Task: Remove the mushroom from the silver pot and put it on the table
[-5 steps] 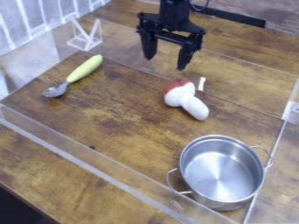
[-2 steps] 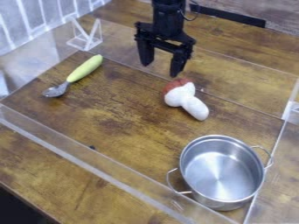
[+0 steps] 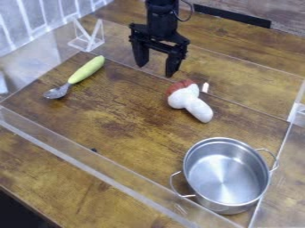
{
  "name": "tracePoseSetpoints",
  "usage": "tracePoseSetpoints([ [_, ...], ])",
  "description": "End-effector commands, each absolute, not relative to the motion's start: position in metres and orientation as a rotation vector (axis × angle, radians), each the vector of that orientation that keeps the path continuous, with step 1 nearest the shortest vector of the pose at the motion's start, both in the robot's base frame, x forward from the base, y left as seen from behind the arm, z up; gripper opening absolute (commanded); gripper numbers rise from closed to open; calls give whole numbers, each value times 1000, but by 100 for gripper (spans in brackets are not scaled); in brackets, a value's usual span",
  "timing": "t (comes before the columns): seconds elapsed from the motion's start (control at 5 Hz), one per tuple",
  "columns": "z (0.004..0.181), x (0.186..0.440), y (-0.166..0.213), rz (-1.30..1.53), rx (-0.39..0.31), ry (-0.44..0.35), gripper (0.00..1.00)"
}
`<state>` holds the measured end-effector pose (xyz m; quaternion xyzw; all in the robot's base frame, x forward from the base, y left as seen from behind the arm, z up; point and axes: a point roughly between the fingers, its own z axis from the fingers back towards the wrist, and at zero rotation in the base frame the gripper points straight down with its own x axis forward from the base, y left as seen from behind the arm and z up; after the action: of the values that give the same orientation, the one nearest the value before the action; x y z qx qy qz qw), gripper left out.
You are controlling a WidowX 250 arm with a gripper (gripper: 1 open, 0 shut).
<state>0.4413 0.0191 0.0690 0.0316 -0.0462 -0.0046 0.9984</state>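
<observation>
- Setting: a dark brown plank table (image 3: 119,107) with strong grain, fenced by low clear plastic walls; pale slats and a small clear stand sit at the upper left.
- Single camera view, items as they lie:
  - Silver pot (image 3: 226,175) — lower right, upright, no lid, two loop handles. Its inside shows only bare metal; nothing is in it.
  - Mushroom (image 3: 190,100) — lying on its side on the wood, right of centre, reddish-brown cap toward the upper left, thick white stem pointing down-right. Well apart from the pot, touching only the tabletop.
  - Spoon — yellow-green handle, left side, with a small grey bowl at its lower end.
  - Gripper (image 3: 158,59) — black, pointing straight down, fingers spread wide with nothing between them; it hangs over the boards up and to the left of the mushroom, not touching it.
- Judgement of progress: the mushroom rests on the table and the pot is empty, so the task looks finished — what remains is clearing away cleanly.
- Doing that well: keep the fingers spread, lift straight up before any sideways travel, and stay off the mushroom's cap, since a rounded toy lying on its side would likely roll if nudged.
</observation>
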Motion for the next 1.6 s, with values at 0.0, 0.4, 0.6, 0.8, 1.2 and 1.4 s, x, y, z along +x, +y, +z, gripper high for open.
tracePoseSetpoints([
  [0.0,89,445,32,45,71,-149,100],
  [0.4,80,442,33,129,76,-136,100],
  [0.6,78,441,30,181,80,-134,100],
  [0.8,86,436,38,193,80,-143,100],
  [1.2,105,426,49,156,78,-161,100],
  [1.4,119,425,49,102,69,-193,100],
])
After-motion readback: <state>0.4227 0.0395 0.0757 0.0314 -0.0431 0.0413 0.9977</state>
